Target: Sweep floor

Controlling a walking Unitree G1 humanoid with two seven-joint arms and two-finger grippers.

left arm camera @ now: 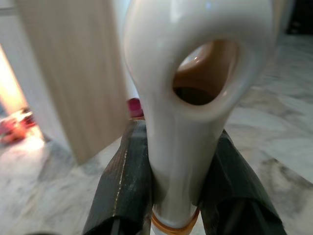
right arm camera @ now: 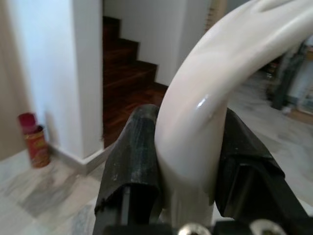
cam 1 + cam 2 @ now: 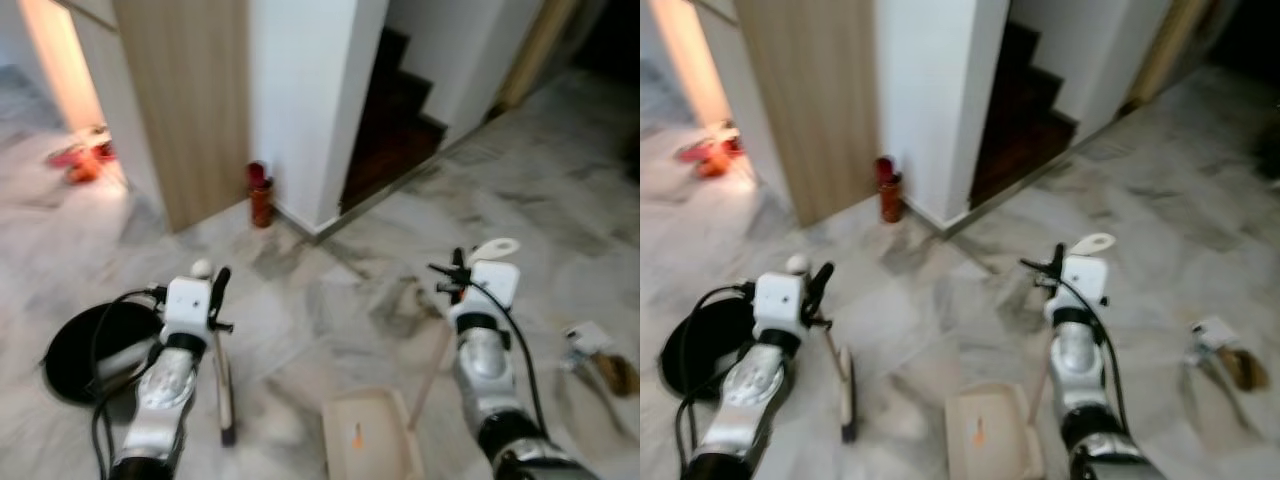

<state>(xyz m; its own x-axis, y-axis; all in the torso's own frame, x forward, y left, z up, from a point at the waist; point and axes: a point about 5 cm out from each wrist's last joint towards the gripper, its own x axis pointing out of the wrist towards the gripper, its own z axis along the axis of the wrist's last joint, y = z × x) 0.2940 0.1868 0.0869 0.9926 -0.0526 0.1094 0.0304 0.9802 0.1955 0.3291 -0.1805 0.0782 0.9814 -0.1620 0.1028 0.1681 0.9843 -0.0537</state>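
On the grey-veined marble floor (image 3: 330,300), your cream plastic dustpan (image 3: 365,435) sat just right of the small dark-bristled brush head (image 3: 226,400). Both handles ran steeply upward: the right gripper (image 2: 188,161) pinched the dustpan's white handle, the left gripper (image 1: 171,171) pinched the white looped brush handle (image 1: 195,63). You could make out some debris, though blurred.

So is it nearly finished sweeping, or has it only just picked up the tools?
Both tools are in hand: the left gripper is shut on the broom handle, the right gripper on the dustpan handle. The dustpan sits on the marble floor holding one small orange bit. Scraps at far right look unswept.
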